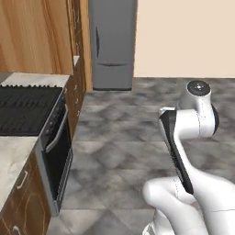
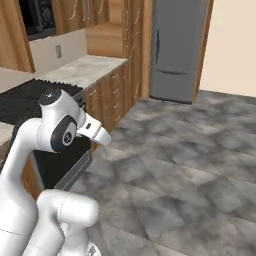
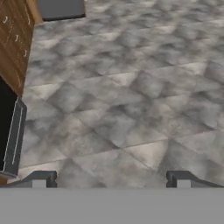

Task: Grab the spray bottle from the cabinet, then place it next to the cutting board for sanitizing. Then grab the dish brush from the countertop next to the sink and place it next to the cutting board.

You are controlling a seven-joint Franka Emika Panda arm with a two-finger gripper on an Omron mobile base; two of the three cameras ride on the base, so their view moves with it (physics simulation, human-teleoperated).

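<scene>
Risk: none of task's things sighted from here — bottle, board, brush, sink whereabouts cannot tell; base driving toward wrong stretch of kitchen wastes search.
Risk: folded arm (image 1: 183, 151) close to stove (image 1: 27, 110); turning base may clip oven door (image 1: 57, 160).
Around: fridge (image 1: 112, 43) far ahead, wooden cupboards (image 2: 107, 85), countertop (image 2: 82, 70) beside stove, open grey floor (image 3: 131, 96).
Gripper (image 3: 111, 179): fingers spread wide, nothing between, aimed at floor.
</scene>
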